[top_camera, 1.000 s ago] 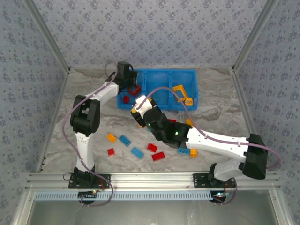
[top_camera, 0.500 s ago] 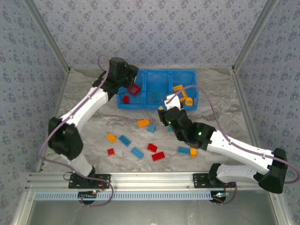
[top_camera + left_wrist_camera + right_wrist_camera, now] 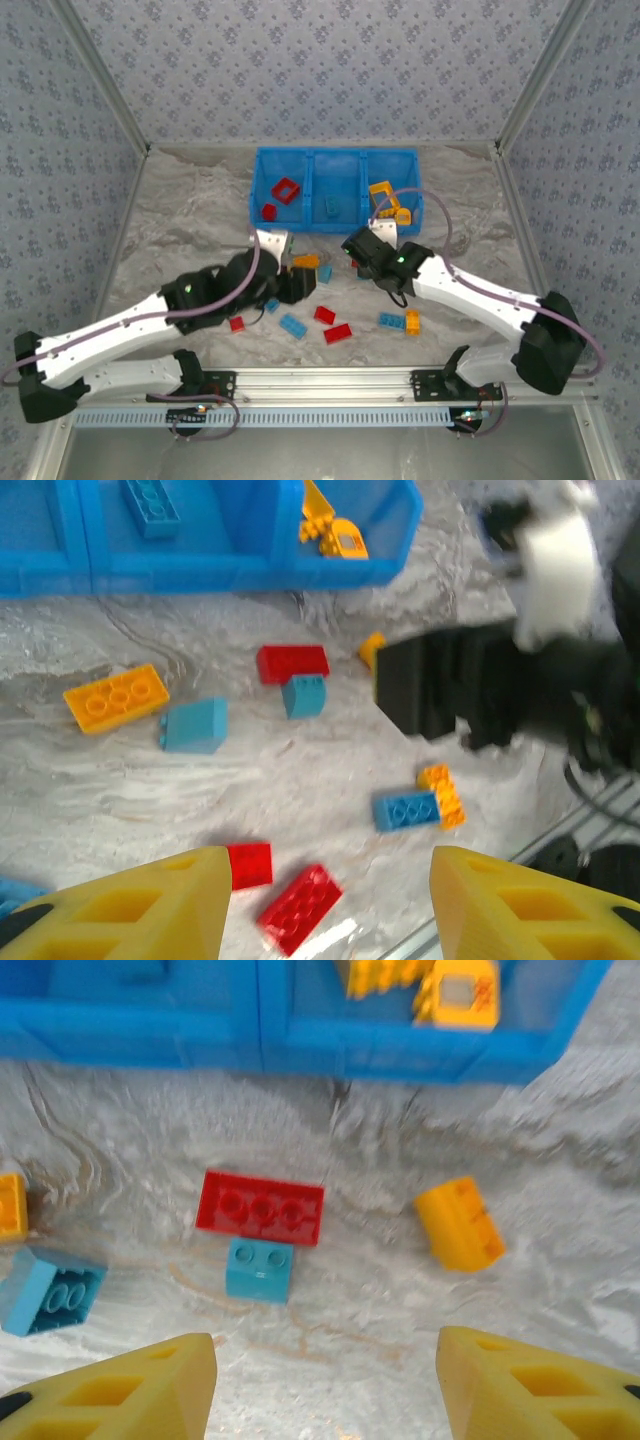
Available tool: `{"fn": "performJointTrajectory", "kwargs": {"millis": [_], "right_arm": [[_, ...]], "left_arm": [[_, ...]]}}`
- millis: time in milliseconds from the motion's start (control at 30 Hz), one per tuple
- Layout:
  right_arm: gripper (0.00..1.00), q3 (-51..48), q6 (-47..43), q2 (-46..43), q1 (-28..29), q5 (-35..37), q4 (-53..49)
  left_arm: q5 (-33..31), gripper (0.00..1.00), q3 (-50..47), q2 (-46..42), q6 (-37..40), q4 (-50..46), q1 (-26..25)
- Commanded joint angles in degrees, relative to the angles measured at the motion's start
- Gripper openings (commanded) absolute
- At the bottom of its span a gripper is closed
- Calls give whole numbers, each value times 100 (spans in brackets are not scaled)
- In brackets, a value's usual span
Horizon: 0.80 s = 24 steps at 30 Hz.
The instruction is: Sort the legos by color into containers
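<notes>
"When we look down from above, where do we see the blue bin (image 3: pixel 335 152)?" one of us asks.

"At the far side of the table (image 3: pixel 190 210), in the middle. It has three parts side by side. We see a red frame (image 3: pixel 287 190) and a small red brick (image 3: pixel 269 211) in the left part (image 3: pixel 272 172). One teal brick (image 3: pixel 328 207) is in the middle part (image 3: pixel 338 180), and yellow pieces (image 3: pixel 383 192) are in the right part (image 3: pixel 408 170)."

"And the other legos (image 3: pixel 338 333)?"

"They lie loose on the table, on the near side of the bin, with red, blue and orange ones all mixed up. From the right wrist we see a long red brick (image 3: pixel 260 1207). A small teal brick (image 3: pixel 260 1268) touches its near edge, and an orange brick (image 3: pixel 459 1224) lies apart to the right."

"What about the hands?"

"The left gripper (image 3: pixel 328 880) has its two yellow fingers wide apart and nothing between them. It hangs over a square red brick (image 3: pixel 248 865) and a slanted red brick (image 3: pixel 298 908). From above we see it next to a flat orange brick (image 3: pixel 305 262). The right gripper (image 3: pixel 325 1360) is spread wide too, with nothing in it — we see bare table under it, just in front of the bin."
</notes>
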Motion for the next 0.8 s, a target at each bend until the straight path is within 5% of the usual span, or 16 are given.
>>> {"fn": "performJointTrajectory", "kwargs": {"millis": [0,200,767], "right_arm": [[65,76,476,456,-104,-768,194],[68,122,589,1387,-467,-1212,557],[51,176,319,2302,-932,-1541,1356]], "left_arm": [[-848,56,-619,-600,21,31,-490],[-1239,58,-1131,-1077,-191,123,-1008],[-1318,59,-1213,-1169,-175,180,-1026]]}}
